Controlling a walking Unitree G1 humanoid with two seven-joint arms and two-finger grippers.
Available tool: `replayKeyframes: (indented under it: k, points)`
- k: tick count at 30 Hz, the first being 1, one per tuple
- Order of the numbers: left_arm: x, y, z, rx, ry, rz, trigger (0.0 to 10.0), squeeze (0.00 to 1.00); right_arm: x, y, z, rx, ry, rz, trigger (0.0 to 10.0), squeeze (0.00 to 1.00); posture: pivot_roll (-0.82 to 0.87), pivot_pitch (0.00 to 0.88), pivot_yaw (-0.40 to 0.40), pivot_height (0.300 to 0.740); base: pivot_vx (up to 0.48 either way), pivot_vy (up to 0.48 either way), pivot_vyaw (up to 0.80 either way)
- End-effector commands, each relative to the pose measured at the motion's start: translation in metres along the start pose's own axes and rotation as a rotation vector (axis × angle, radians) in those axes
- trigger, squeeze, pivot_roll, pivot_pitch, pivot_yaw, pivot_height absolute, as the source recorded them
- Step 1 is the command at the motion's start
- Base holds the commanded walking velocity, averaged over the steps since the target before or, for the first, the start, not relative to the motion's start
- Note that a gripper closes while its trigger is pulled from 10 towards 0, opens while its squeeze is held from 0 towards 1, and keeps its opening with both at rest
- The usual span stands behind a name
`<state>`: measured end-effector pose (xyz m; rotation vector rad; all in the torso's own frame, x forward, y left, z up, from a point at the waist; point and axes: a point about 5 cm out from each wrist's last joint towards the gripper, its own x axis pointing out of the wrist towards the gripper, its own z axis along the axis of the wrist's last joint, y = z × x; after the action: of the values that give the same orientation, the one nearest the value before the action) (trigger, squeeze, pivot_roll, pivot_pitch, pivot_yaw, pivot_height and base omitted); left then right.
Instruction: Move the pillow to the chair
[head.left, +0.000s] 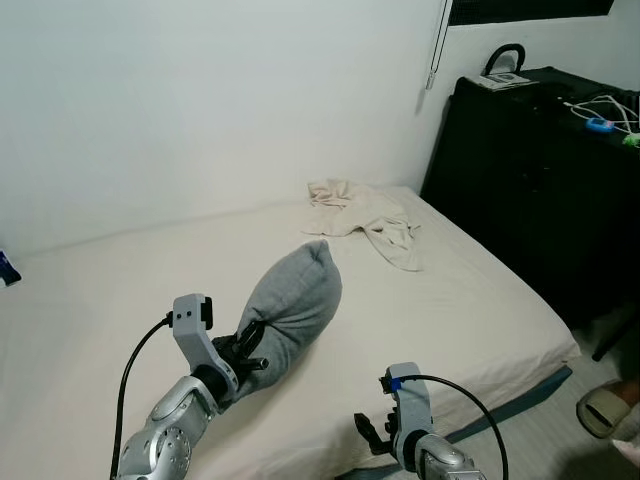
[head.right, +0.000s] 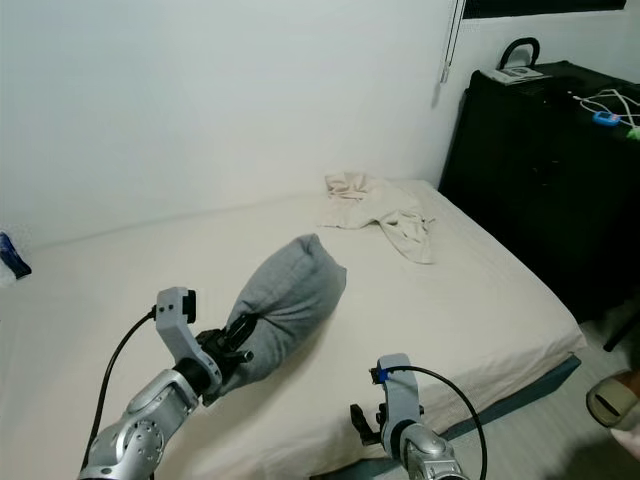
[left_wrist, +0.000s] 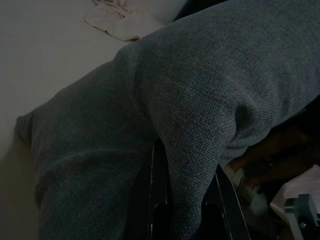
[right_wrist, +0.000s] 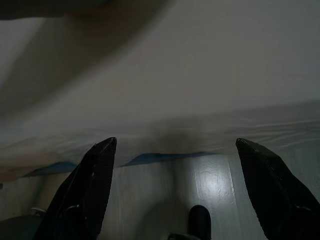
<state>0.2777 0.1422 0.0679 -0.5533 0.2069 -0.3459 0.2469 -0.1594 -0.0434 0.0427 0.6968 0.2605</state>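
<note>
— Left end effector (head.left: 248, 352) is pinching the grey pillow (head.left: 290, 305), lifted at one end over the bed (head.left: 470, 310)?
— Yes; right end effector (right_wrist: 175, 195) hangs spread. Next, carry it to the chair

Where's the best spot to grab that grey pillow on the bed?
By its near lower end, coming from the robot's side. The pillow is soft and bunches into a fold there, and the left gripper is shut on it; the far corner points up and away.
</note>
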Motion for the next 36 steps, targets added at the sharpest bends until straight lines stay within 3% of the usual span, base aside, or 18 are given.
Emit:
replayKeyframes:
  k: [1, 11, 36]
  points:
    - [0.004, -0.004, 0.013, 0.007, -0.064, -0.025, 10.0, 0.00, -0.001, 0.000, -0.002, 0.007, -0.007, -0.008, 10.0, 0.00, 0.01, 0.000, -0.032, 0.740, -0.371, 0.000, 0.00]
    - [0.008, -0.012, 0.017, 0.022, -0.080, -0.058, 10.0, 0.00, -0.001, -0.001, 0.000, 0.032, -0.031, -0.011, 10.0, 0.00, 0.01, 0.000, -0.031, 0.740, -0.369, 0.000, 0.00]
    - [0.010, -0.014, 0.012, 0.030, -0.063, -0.071, 10.0, 0.00, -0.001, -0.001, 0.000, 0.069, -0.032, -0.013, 10.0, 0.00, 0.01, 0.000, -0.029, 0.740, -0.371, 0.000, 0.00]
